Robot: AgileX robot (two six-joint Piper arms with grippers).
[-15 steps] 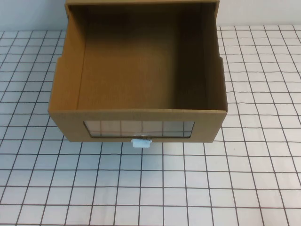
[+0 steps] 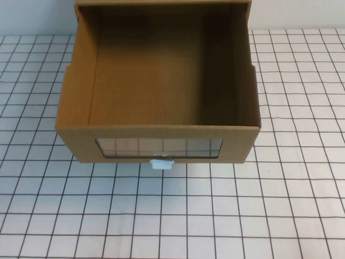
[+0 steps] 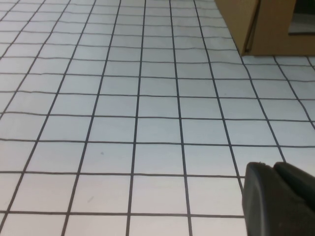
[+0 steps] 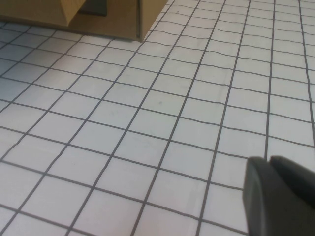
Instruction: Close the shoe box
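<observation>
Cardboard shoe box (image 2: 157, 86), one, open; left hand (image 3: 278, 201), right hand (image 4: 278, 194) over table, grip unclear.

Shoe box (image 2: 156, 132) rear and both pincers mostly out of frame.

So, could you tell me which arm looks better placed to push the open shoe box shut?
Neither clearly. The shoe box stands pulled open and centred. Left gripper and right gripper both hang over bare table, each seeing one front corner. The handle sits midway.
</observation>
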